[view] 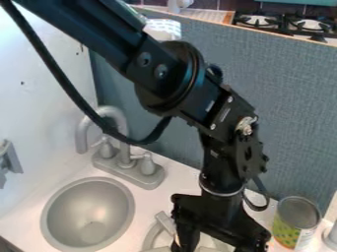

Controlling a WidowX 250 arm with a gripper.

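And here's the pincer, hanging nose-down over the tabletop, low at about half past five from the middle of the view. Is it apart, together, or clamped on something? Its two sides are apart; whether it's clamped on something, can't tell from here. Right by it is the grey metal piece, curved at the rim and partly behind the black hardware; what shows best lies at the pincer's nine to ten o'clock, close in, and whether the two touch can't be made out. The round sink sits further off toward ten o'clock, the tap at eleven, and the can, upright, near at two to three. So, how to play this one well? I'd judge a slow, straight approach best, with the pincer lined up across the rim so both sides would meet it evenly; a slanted bite could slide round that curve or tip the piece. Any grip wants to be firm and settled before weight comes on, then a straight, level lift. Watch that right side, though: a swing toward three o'clock could clip the can, so height first, sideways second.
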